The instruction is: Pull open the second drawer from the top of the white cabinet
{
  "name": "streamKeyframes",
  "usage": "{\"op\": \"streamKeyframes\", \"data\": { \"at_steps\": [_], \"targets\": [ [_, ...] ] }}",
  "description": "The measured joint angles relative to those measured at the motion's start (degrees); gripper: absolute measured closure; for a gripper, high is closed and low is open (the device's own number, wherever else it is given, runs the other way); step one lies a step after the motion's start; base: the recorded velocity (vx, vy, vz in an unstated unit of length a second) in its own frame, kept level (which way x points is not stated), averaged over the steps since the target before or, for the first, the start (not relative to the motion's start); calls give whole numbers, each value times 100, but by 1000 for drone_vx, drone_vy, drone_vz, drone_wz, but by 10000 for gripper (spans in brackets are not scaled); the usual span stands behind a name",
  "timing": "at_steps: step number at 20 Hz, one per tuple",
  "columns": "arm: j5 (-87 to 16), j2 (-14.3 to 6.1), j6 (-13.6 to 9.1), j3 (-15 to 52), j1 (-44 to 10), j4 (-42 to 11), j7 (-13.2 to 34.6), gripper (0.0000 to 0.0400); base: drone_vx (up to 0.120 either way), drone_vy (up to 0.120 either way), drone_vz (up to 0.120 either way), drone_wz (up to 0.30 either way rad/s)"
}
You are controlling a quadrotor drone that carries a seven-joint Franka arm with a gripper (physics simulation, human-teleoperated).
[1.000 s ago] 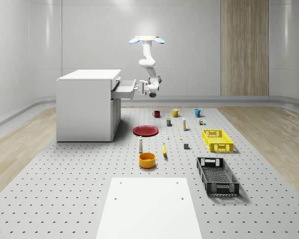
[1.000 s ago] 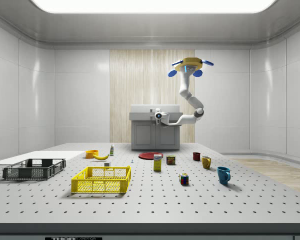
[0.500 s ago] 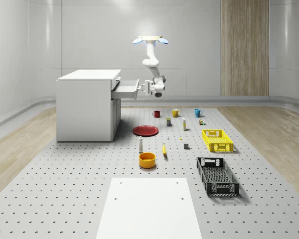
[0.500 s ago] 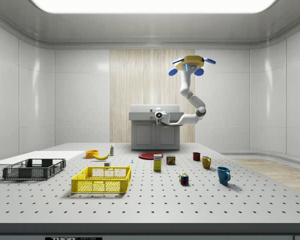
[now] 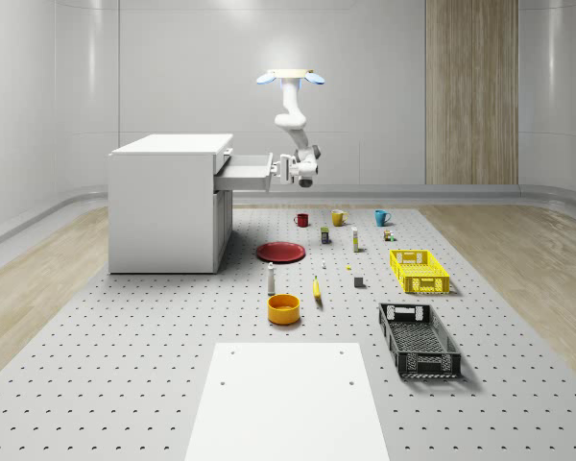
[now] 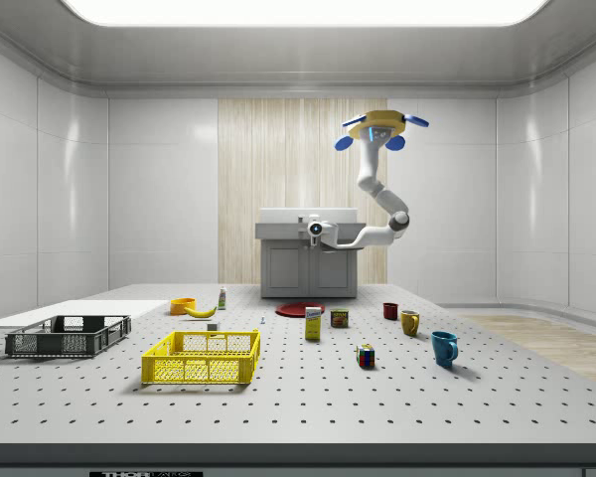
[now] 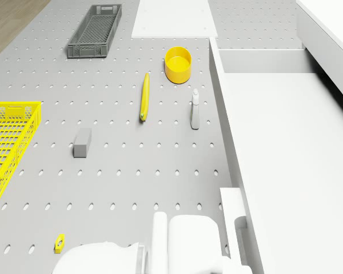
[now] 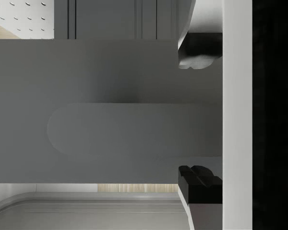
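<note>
Since a second ago the drawer [image 5: 244, 171] has slid farther out of the white cabinet [image 5: 168, 202]. The end effector [image 5: 284, 171] is open near its handle [image 8: 134, 129], drone [image 5: 290, 77] hovering beyond the drawer front. The pull looks nearly done.

The scene is overlooked from far and high in the whole-scene view, and from low beside the surface [image 6: 377, 407] in the side view; the cabinet [image 5: 168, 202] is shared by both. The drawer [image 7: 286, 148] is seen downward from the drone, and close-up from the wrist.
</note>
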Motion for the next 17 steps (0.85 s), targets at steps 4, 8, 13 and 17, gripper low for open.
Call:
{"op": "streamKeyframes", "data": {
  "at_steps": [4, 8, 13, 17],
  "targets": [
    [57, 27, -33, -48, 6, -22, -71, 114, 0, 0, 0, 0],
    [25, 3, -27, -23, 7, 6, 69, 105, 0, 0, 0, 0],
    [-27, -37, 43, -51, 79, -4, 44, 101, 0, 0, 0, 0],
    [-62, -68, 90, -77, 135, -8, 45, 101, 0, 0, 0, 0]
  ]
}}
